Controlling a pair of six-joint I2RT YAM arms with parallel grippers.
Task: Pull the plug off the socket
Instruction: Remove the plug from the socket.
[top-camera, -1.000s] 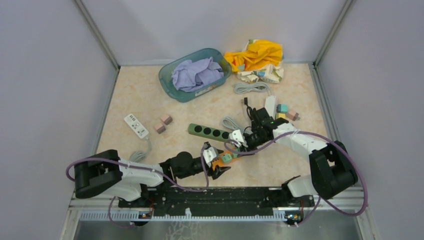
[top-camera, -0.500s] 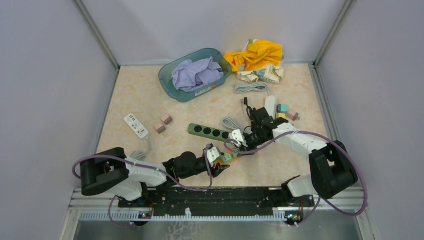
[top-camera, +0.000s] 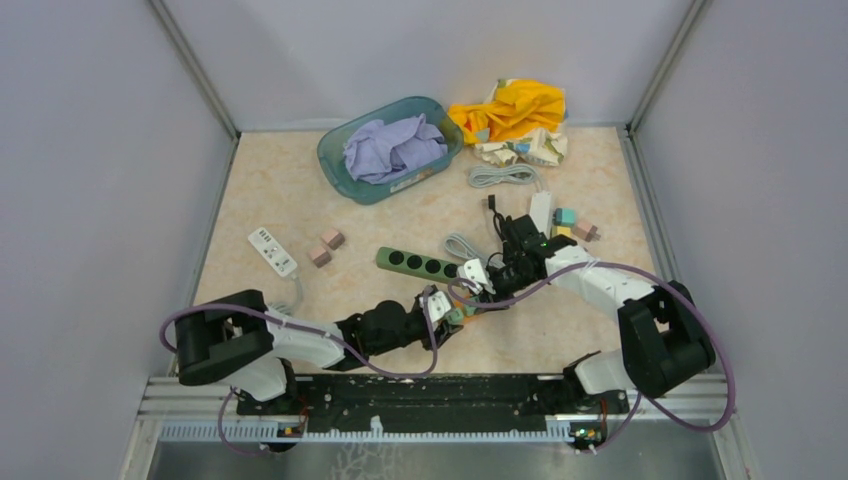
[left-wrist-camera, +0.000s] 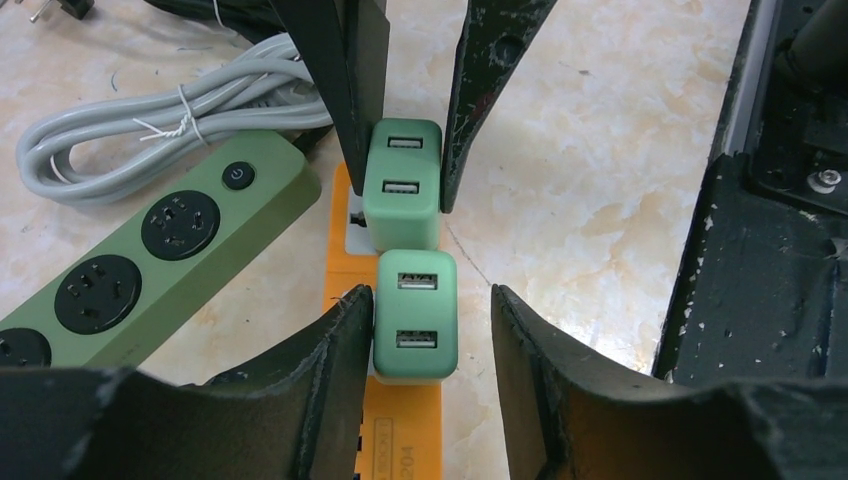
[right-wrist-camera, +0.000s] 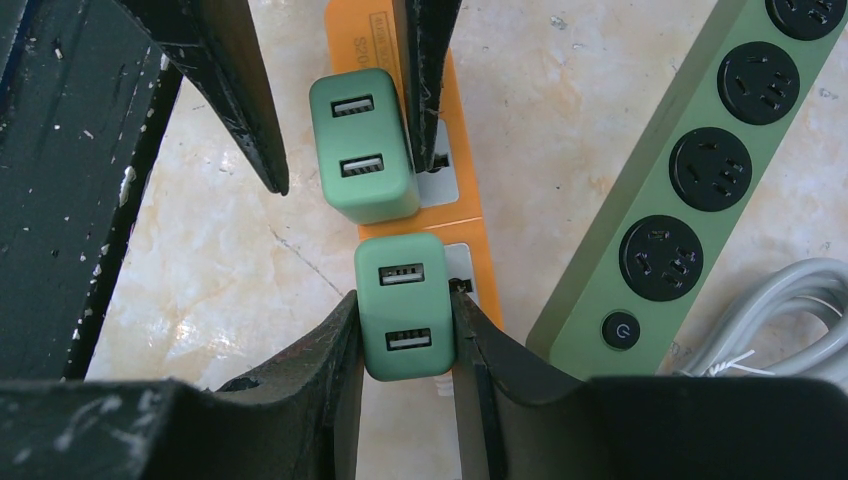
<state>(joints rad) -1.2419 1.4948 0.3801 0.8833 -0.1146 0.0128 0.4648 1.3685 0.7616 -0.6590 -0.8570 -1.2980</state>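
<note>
An orange socket strip (left-wrist-camera: 400, 430) lies on the table with two green USB plugs standing in it. In the left wrist view my left gripper (left-wrist-camera: 430, 300) straddles the nearer plug (left-wrist-camera: 415, 315). One finger touches its side and a gap shows at the other finger. My right gripper (right-wrist-camera: 405, 310) is shut on the other green plug (right-wrist-camera: 405, 300), with both fingers pressed against its sides. In the top view the two grippers, left (top-camera: 447, 318) and right (top-camera: 478, 290), meet nose to nose over the strip (top-camera: 462, 310).
A green multi-socket strip (top-camera: 418, 265) lies just beside the orange one, with a grey coiled cable (left-wrist-camera: 150, 110) behind it. A white power strip (top-camera: 272, 251), two pink blocks (top-camera: 326, 247), a teal basket (top-camera: 335, 150) of cloth and a yellow cloth pile (top-camera: 510, 110) lie farther off.
My left arm has reached right toward the orange strip and its jaws have narrowed around the nearer green plug. The right arm has not moved.
</note>
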